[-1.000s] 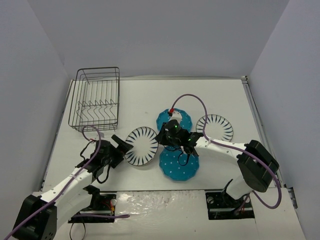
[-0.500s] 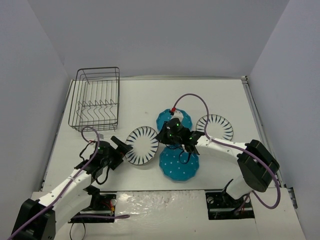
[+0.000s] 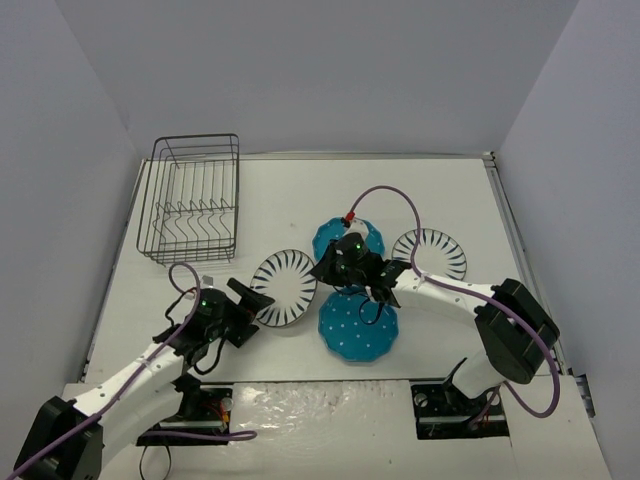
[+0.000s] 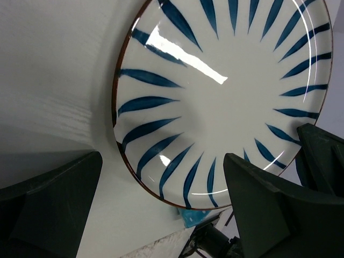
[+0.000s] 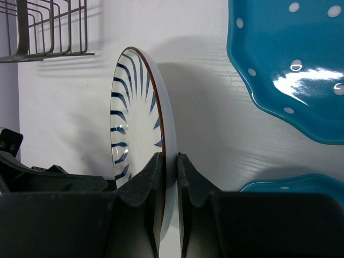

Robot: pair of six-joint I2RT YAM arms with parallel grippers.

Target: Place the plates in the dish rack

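My right gripper is shut on the right rim of a white striped plate and holds it tilted up on edge; in the right wrist view the rim is pinched between both fingers. My left gripper is open at the plate's left edge; the plate fills the left wrist view, its lower rim between the spread fingers. A second striped plate lies flat at the right. One teal dotted plate lies near, another behind the right arm. The black wire dish rack stands far left and holds no plates.
Grey walls close in the table at the back and both sides. The right arm's purple cable loops over the far teal plate. The rack's corner shows in the right wrist view, with both teal plates to the right.
The right gripper still holds the striped plate tilted up on edge. The left gripper has slid a little right and nearer, still open at the plate's left rim.
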